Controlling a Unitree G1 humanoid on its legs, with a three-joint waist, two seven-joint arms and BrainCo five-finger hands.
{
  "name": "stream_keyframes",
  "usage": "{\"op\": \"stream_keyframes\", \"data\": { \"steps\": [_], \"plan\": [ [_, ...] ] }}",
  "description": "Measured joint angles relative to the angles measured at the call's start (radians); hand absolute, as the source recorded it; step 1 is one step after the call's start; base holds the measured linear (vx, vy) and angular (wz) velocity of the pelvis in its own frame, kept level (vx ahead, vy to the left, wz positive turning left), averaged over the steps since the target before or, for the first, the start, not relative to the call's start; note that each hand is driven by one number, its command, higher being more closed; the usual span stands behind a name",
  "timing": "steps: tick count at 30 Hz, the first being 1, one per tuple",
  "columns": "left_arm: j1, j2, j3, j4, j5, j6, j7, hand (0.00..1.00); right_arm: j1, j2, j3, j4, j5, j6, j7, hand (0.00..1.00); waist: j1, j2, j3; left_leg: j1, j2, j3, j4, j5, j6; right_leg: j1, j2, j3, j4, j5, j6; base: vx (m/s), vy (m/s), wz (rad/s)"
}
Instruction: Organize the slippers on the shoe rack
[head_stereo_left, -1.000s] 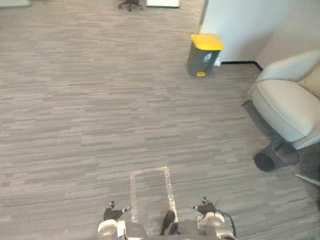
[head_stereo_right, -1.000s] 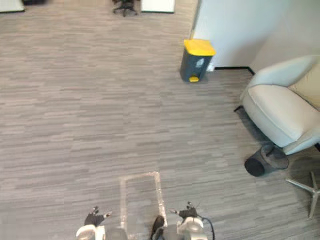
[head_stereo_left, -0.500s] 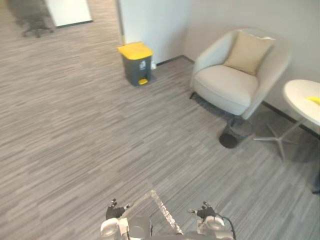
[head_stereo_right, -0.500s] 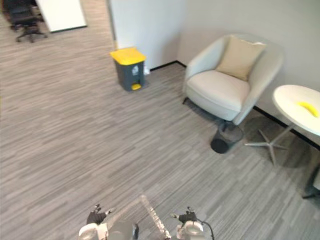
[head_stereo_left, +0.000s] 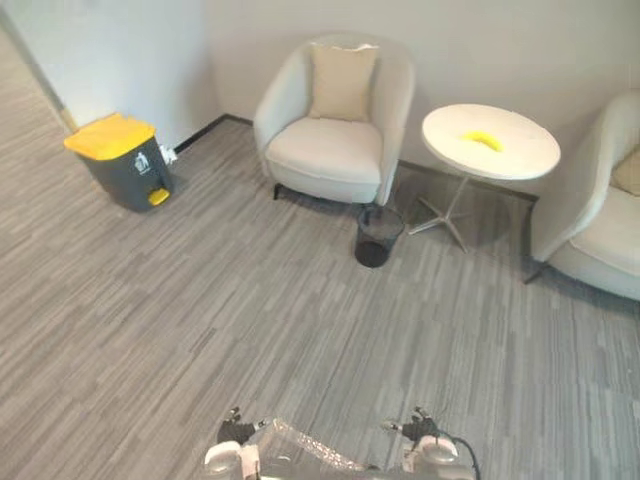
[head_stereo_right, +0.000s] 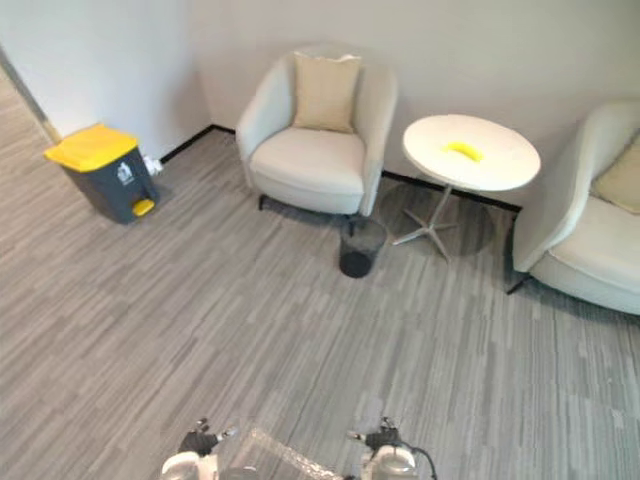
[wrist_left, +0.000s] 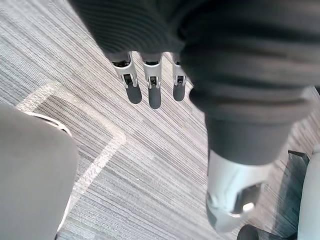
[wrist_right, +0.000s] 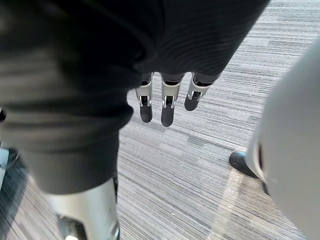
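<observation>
The fingers (wrist_left: 150, 92) of my left hand (head_stereo_left: 232, 432) hang straight and loose over the grey carpet floor (head_stereo_left: 250, 320), holding nothing. The fingers (wrist_right: 167, 107) of my right hand (head_stereo_left: 420, 428) hang the same way, also empty. Both hands sit low at the near edge, as they did a second ago, with a pale taped outline (wrist_left: 102, 157) on the floor between them.

The whole view has swung since the earlier pictures, so the camera turned, not the furniture. The grey bin with a yellow lid (head_stereo_left: 120, 160) now stands far left by the wall. A cream armchair (head_stereo_left: 330, 150) with a beige cushion (head_stereo_left: 342, 80) is far centre. A black waste basket (head_stereo_left: 377, 236) stands on the floor just in front of it. To its right is a round white desk (head_stereo_left: 525, 160) carrying a yellow thing (head_stereo_left: 486, 140), likely a banana. A second armchair (head_stereo_left: 600, 220) has come in at the right edge. I cannot tell where the slippers or the shoe rack are.
</observation>
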Motion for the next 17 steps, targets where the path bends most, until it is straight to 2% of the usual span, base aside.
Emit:
{"op": "stream_keyframes", "data": {
  "steps": [1, 2, 3, 4, 5, 7, 8, 9, 10, 12, 15, 17],
  "plan": [
    [0.002, -0.001, 0.0, -0.01, 0.0, 0.0, 0.0, 0.0, 0.0, 0.0, 0.001, -0.001, 0.0, 0.0, 0.0, 0.0, 0.003, 0.002, 0.0, -0.025, 0.01, 0.0, 0.06, 0.0, 0.0, 0.002, 0.004, 0.007, -0.003, -0.001, -0.002, 0.06, -0.05, -0.31],
    [0.003, -0.006, 0.002, -0.023, 0.0, 0.0, 0.0, 0.0, 0.0, -0.001, 0.001, -0.002, 0.0, 0.001, -0.001, 0.0, 0.012, 0.014, 0.007, -0.081, 0.033, -0.002, 0.188, 0.003, -0.002, 0.006, 0.017, 0.029, 0.0, -0.008, -0.012, 0.07, 0.038, -0.6],
    [0.004, -0.014, 0.021, -0.029, -0.002, 0.0, 0.0, 0.0, -0.003, -0.002, 0.002, -0.004, 0.001, 0.002, -0.003, 0.0, 0.019, 0.018, 0.015, -0.132, 0.045, -0.05, 0.283, -0.027, 0.008, 0.006, 0.023, 0.062, 0.01, -0.015, -0.022, 0.07, 0.064, -0.69],
    [0.004, -0.015, 0.025, -0.031, -0.002, 0.0, 0.001, 0.0, -0.006, -0.004, 0.002, -0.004, 0.002, 0.004, -0.005, 0.0, 0.019, 0.021, 0.017, -0.139, 0.037, -0.073, 0.279, -0.049, 0.004, 0.005, 0.024, 0.075, 0.016, -0.017, -0.025, 0.06, 0.108, -0.88],
    [0.003, -0.018, 0.026, -0.032, -0.002, 0.001, 0.002, 0.0, -0.007, -0.004, 0.001, -0.005, 0.002, 0.004, -0.008, 0.0, 0.019, 0.024, 0.018, -0.155, 0.022, -0.117, 0.237, -0.078, -0.011, 0.001, 0.022, 0.107, 0.028, -0.02, -0.022, 0.06, 0.116, -0.93],
    [0.005, -0.019, 0.022, -0.039, -0.002, 0.001, 0.004, 0.0, -0.01, -0.002, 0.002, -0.019, 0.003, 0.004, -0.01, 0.0, 0.019, 0.024, 0.021, -0.156, -0.004, -0.197, 0.107, -0.071, -0.019, -0.004, 0.018, 0.149, 0.051, -0.034, -0.004, 0.03, 0.162, -0.76],
    [0.009, -0.021, 0.012, -0.039, -0.003, 0.002, 0.004, 0.0, -0.002, -0.005, 0.001, -0.022, 0.003, 0.002, -0.01, 0.0, 0.018, 0.037, 0.012, -0.151, -0.015, -0.267, 0.011, -0.024, -0.062, -0.02, 0.029, 0.167, 0.074, -0.052, 0.013, 0.0, 0.171, -0.4],
    [0.014, -0.01, -0.001, -0.04, -0.009, 0.0, 0.006, 0.0, -0.003, 0.002, 0.001, -0.021, 0.005, 0.006, -0.01, 0.0, 0.017, 0.021, 0.004, -0.133, -0.037, -0.26, -0.017, -0.023, -0.054, -0.021, 0.018, 0.197, 0.074, -0.058, 0.021, 0.05, 0.166, -0.33],
    [0.013, 0.003, -0.005, -0.039, -0.012, 0.001, 0.005, 0.0, 0.008, 0.015, 0.001, -0.02, 0.004, 0.005, -0.01, 0.0, 0.012, -0.016, -0.01, -0.121, -0.051, -0.242, -0.055, -0.01, -0.041, -0.023, -0.006, 0.204, 0.06, -0.053, 0.033, 0.14, 0.107, -0.21],
    [0.014, 0.009, 0.0, -0.039, -0.013, 0.001, 0.012, 0.0, 0.022, 0.023, 0.001, -0.02, 0.005, 0.012, -0.01, 0.0, 0.02, -0.035, -0.025, -0.114, -0.067, -0.221, -0.068, -0.003, -0.037, -0.03, -0.023, 0.216, 0.059, -0.05, 0.04, 0.19, 0.122, -0.2],
    [0.011, 0.01, -0.001, -0.021, -0.011, 0.002, 0.023, 0.0, 0.023, 0.026, -0.002, -0.021, 0.007, 0.013, -0.01, 0.0, 0.015, -0.039, -0.03, -0.075, -0.097, -0.203, -0.112, 0.005, -0.024, -0.009, -0.05, 0.226, 0.026, -0.044, 0.054, 0.13, 0.091, -0.13],
    [0.013, 0.004, -0.002, -0.012, -0.011, 0.002, 0.023, 0.0, 0.027, 0.027, -0.012, -0.021, 0.007, 0.013, -0.009, 0.0, 0.014, -0.031, -0.039, -0.052, -0.107, -0.196, -0.142, 0.009, -0.019, 0.004, -0.059, 0.231, 0.01, -0.044, 0.055, 0.08, 0.036, -0.06]
  ]
}}
